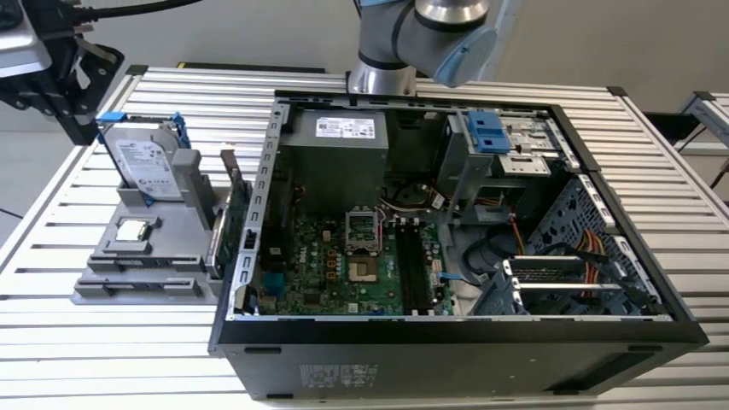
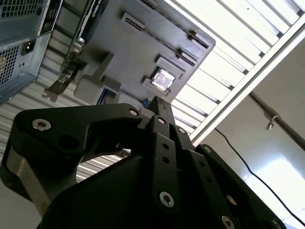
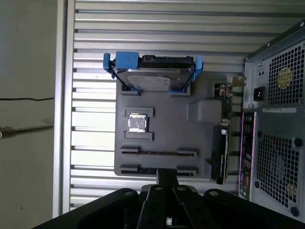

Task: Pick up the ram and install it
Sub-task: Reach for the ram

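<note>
Above the grey plastic tray we note the black tool pinched shut, empty; slim dark ram strip sits edge-up in clips, presumably for easy pinching.

The arm has that usual smooth silver-grey look, fat round joints with a pale blue cap on one of them. It's pretty clean overall. In the exterior view a thick black cable runs along near its black end piece. The gripper in both wrist views is all matte black, with chunky angular links held together by small round silver screws. There's also a bare metal patch on one side.
</note>
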`<state>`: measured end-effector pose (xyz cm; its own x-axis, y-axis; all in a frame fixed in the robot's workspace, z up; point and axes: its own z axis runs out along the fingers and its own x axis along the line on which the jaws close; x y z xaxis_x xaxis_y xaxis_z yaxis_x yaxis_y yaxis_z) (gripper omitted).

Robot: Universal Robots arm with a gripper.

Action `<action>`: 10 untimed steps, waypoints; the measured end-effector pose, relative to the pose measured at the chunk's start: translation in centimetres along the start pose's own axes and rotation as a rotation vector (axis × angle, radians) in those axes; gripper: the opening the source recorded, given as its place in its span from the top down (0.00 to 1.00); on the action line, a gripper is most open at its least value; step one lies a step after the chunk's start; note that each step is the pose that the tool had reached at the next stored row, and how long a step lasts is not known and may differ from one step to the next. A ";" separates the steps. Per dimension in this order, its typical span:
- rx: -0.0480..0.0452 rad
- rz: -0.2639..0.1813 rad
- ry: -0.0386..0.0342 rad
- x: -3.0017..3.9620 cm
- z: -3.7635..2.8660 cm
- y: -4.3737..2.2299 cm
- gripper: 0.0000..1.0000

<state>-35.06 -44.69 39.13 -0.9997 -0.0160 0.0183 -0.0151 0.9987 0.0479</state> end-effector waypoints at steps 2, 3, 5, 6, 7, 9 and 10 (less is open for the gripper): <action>0.0001 0.000 -0.0001 0.00 0.00 -0.11 1.00; 0.0002 0.000 0.0000 0.00 -0.01 -0.17 1.00; 0.0004 0.000 0.0000 0.00 -0.01 -0.32 1.00; 0.0004 0.000 -0.0001 0.00 -0.02 -0.41 1.00; 0.0006 0.000 0.0000 0.01 -0.02 -0.49 1.00; 0.0008 0.000 0.0000 0.01 -0.03 -0.66 1.00; 0.0009 0.000 0.0000 0.01 -0.03 -0.75 1.00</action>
<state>-35.06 -45.44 39.12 -0.9997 -0.0160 0.0183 -0.0151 0.9988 0.0470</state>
